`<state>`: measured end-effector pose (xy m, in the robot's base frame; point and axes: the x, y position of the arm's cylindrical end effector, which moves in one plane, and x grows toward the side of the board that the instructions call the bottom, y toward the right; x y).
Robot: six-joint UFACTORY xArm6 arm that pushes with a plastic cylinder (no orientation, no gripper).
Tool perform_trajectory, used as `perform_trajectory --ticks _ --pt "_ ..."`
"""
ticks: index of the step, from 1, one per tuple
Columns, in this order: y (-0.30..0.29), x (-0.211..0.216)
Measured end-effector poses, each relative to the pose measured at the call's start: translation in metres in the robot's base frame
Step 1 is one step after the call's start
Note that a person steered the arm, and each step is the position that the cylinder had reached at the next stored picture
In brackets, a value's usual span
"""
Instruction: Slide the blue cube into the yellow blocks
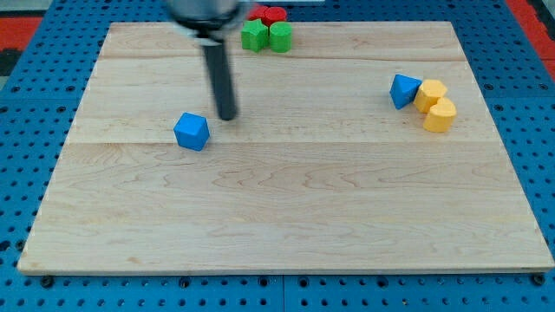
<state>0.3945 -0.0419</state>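
Observation:
A blue cube sits on the wooden board at the view's left of centre. My tip stands just to the upper right of it, a small gap apart. Two yellow blocks lie at the view's right: one above, one just below it, touching. A second blue block, wedge-like, rests against the upper yellow block's left side.
Two green blocks sit at the board's top edge, with two red blocks just behind them. The board lies on a blue perforated surface.

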Motion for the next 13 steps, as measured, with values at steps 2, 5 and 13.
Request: perform_trajectory --ticks 2,5,13 --pt "-0.129 -0.005" --pt "0.031 0.016" --pt "0.142 -0.024"
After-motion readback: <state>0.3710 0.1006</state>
